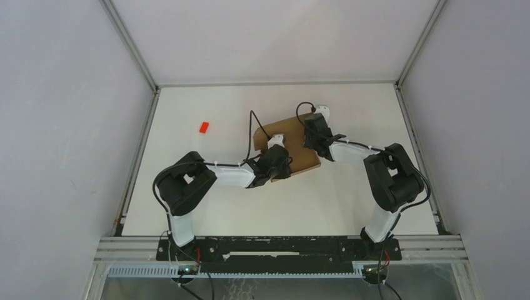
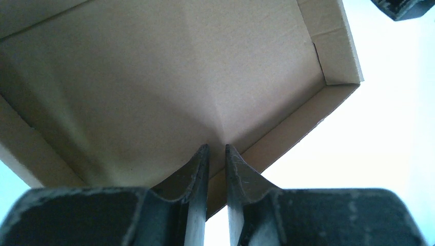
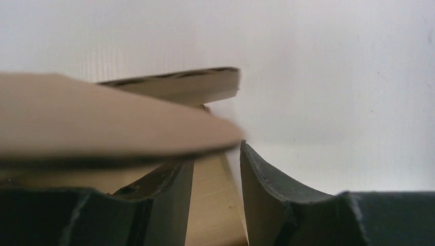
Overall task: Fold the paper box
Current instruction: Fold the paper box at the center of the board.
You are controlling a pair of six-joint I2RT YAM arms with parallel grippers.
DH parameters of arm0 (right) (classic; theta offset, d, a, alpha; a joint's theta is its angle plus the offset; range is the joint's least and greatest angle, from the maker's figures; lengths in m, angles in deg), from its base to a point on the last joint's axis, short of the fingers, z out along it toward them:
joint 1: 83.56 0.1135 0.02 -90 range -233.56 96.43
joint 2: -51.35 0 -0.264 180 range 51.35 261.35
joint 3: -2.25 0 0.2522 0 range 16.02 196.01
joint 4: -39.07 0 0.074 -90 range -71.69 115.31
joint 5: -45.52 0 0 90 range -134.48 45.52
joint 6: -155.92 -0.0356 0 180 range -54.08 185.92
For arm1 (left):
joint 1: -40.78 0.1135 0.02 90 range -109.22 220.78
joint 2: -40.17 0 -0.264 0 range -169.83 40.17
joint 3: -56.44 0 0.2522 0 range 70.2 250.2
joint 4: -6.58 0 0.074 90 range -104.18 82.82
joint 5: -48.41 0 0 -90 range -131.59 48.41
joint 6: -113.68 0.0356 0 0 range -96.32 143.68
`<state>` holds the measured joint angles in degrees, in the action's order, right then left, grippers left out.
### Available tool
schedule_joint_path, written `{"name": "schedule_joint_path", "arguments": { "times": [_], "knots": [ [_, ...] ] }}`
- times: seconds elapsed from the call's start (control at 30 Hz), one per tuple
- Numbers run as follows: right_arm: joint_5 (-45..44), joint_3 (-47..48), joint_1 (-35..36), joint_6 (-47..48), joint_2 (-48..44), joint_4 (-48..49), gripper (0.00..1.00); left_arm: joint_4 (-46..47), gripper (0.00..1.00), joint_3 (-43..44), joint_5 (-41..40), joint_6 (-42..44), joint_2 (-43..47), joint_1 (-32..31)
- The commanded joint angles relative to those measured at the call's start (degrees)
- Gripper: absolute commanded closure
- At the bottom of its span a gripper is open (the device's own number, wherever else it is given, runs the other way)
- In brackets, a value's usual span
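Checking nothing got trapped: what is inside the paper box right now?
The left wrist view shows the paper box holding only its bare cardboard floor and side walls. Its nearest part is hidden behind the left gripper.

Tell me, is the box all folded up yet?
Not yet. Done: the paper box already has side walls standing. In hand: the left gripper pinches one wall, and the right gripper straddles another part, grip unclear. Left: the inside is uncovered, so closing it probably remains.

paper box [image 1: 299,156]: 1
red block [image 1: 204,127]: 1
claws: 2 (left claw [image 2: 216,149], right claw [image 3: 215,164])
table [image 1: 350,206]: 1
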<state>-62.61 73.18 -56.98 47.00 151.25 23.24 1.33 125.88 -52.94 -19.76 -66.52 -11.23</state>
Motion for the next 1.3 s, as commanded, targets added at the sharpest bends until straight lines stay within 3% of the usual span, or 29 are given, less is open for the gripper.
{"name": "schedule_joint_path", "arguments": {
  "times": [0.0,0.5,0.97,1.13,1.27],
  "knots": [
    [1.3,2.2,-0.2,2.1,1.5,3.7,0.55,-4.1,0.77,1.4,1.7,2.0,-2.2,-0.4],
    [-1.8,2.2,0.8,1.8,6.0,6.3,0.63,-4.1,0.77,1.9,2.0,2.5,-2.5,-0.4],
    [-6.2,2.1,1.7,0.9,7.6,6.6,0.9,-4.5,0.77,2.3,2.0,2.9,-2.9,-0.4],
    [-6.8,2.2,2.0,0.7,7.2,5.9,0.9,-4.9,0.77,2.2,1.9,3.1,-2.6,-0.4],
    [-5.0,0.7,1.5,0.5,5.4,6.6,0.69,-5.0,0.77,1.8,1.6,3.3,-1.9,-0.4]
  ]
}}
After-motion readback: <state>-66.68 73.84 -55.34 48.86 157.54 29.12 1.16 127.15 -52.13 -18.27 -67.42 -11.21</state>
